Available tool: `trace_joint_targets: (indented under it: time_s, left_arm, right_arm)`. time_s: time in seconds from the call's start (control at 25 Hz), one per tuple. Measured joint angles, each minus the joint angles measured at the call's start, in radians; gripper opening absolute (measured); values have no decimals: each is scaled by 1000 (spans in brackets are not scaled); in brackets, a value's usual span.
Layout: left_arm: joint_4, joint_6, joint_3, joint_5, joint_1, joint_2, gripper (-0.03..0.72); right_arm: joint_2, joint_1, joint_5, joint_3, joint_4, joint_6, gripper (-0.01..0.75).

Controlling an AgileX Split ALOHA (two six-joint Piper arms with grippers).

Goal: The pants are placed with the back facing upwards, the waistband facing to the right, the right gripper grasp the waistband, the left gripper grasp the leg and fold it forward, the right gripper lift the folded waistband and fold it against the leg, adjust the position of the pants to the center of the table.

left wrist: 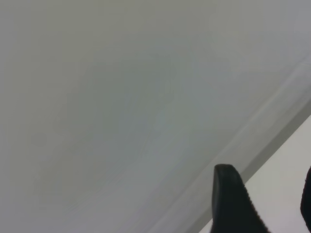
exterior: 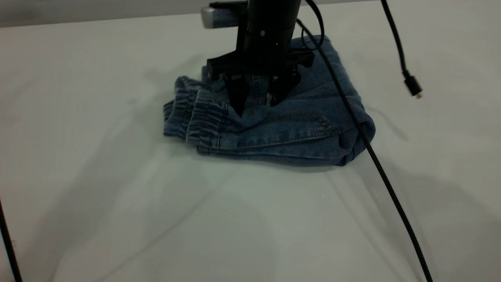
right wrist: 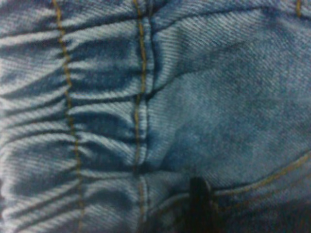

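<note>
Honestly, dealing with the pants (exterior: 282, 129) already folded into a chunky bundle, sitting toward the far middle of the table (exterior: 117, 215), with the ruched waistband (exterior: 195, 113) pointing left. Judging the denim as soft and floppy but thick, with a bit of weight when stacked in layers like this, so probably sagging and unfolding if lifted from one thin edge. Not worrying about anything fragile or slippery. Betting on the elastic waistband as the best place to grab, bunching up nicely, or on pushing the whole stack down and dragging it. Seeing the right gripper (exterior: 260, 98) coming straight down on top of the bundle just right of the waistband, jaws partly apart, tips pressing into the cloth, not clearly pinching anything. Spotting the left gripper (left wrist: 269, 208) parked away from the pants over bare tabletop, jaws apart and holding nothing. Guessing the smooth pale table is letting the fabric slide easily. Keeping an eye on the braided cable (exterior: 375, 156) draping across the bundle's right side and the loose plug (exterior: 414, 87) dangling at far right.
</note>
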Motion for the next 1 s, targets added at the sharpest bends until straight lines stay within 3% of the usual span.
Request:
trace_joint_targets:
  time_s: [0.28, 0.48, 0.72, 1.0]
  left_arm:
    - [0, 0, 0, -1, 0, 0, 326]
    - [0, 0, 0, -5, 0, 0, 326]
    - [0, 0, 0, 0, 0, -3, 326]
    - [0, 1, 0, 70, 0, -80, 326]
  right_arm:
    - [0, 67, 56, 0, -73, -69, 427]
    - [-10, 65, 96, 1, -87, -4, 427]
    - [-117, 65, 55, 2, -92, -1, 427]
    - [-291, 65, 91, 1, -142, -6, 422]
